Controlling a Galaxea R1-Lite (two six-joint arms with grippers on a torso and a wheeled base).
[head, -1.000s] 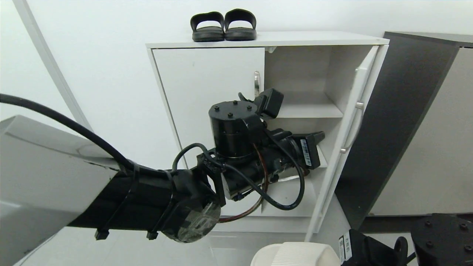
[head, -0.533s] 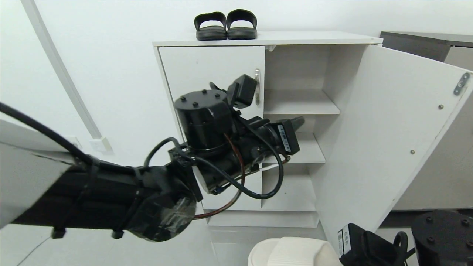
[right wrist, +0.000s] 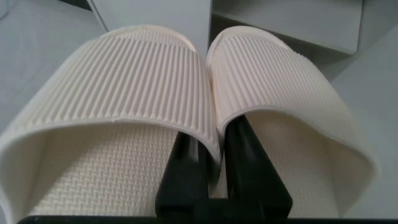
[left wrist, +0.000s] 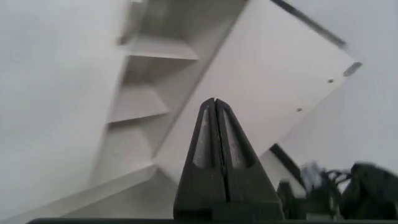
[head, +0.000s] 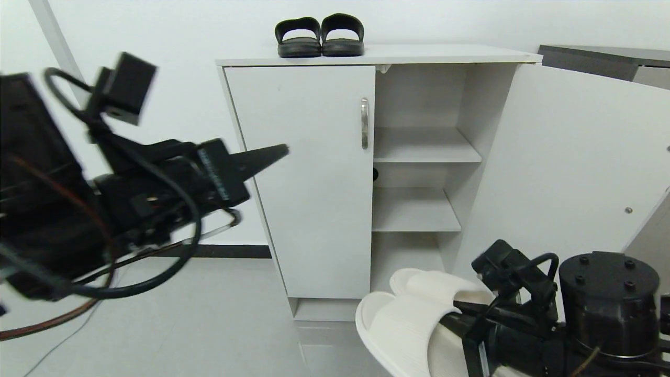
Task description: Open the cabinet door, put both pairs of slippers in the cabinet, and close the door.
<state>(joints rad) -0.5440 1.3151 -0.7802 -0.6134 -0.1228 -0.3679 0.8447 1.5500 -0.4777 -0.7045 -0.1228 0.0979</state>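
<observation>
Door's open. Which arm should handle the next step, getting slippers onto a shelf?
Right. The right gripper is shut on the white slippers, low before the open shelves. The left gripper is shut on nothing, off beside the closed door.

Open cabinet door (head: 565, 167) and white slippers (head: 403, 324) cut by head view's edges

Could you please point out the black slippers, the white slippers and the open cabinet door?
black slippers (head: 342, 48): head view, front sole edge of one slipper.
white slippers (right wrist: 155, 81): right wrist view, ribbed strap of one slipper.
open cabinet door (head: 565, 167): head view, middle of its inner face.
</observation>
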